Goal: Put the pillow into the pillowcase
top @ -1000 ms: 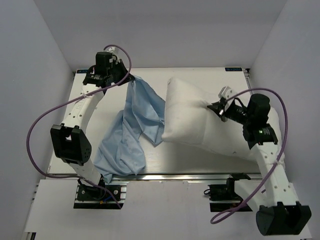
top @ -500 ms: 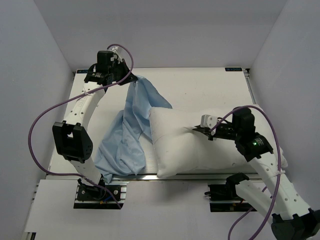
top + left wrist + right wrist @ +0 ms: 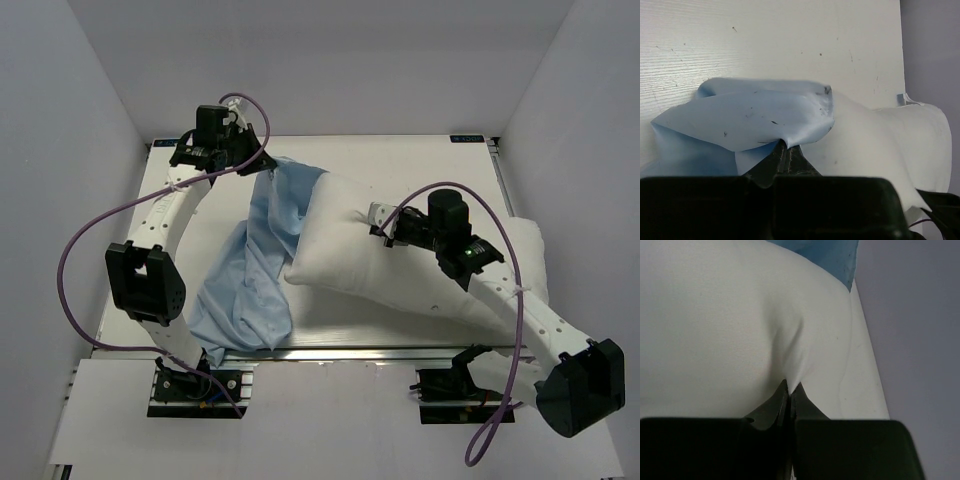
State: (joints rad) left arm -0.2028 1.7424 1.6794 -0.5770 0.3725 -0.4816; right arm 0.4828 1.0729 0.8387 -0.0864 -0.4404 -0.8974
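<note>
- The pillow [image 3: 340, 255] is laid across the right half of the table [image 3: 420, 165]. It runs from about the table's middle out to its right edge, and one pointed corner is turned toward the near-left.
- The right jaws are shut tight on a pinch of the pillow's top fabric, near the end of the pillow that faces the table's far-left corner.
- In the right wrist view the pillow [image 3: 715, 330] is seen puckered into a crease that runs straight down into the meeting tips. A strip of the pillowcase [image 3: 825, 255] is visible beyond it.
- The pillowcase [image 3: 250, 285] is draped over the left half of the table, from near the far-left corner down to the near edge, where its lower end is spread out in wrinkles.
- The left jaws are closed on the upper edge of the pillowcase, near the table's far-left corner, and the cloth is held raised there.
- In the left wrist view a fold of the pillowcase [image 3: 755, 117] is gathered just above the shut tips, with the pillow [image 3: 875, 140] touching it on the right.
- The pillow's far-left end is pressed against the raised part of the pillowcase. Whether that end is inside the opening cannot be told.
</note>
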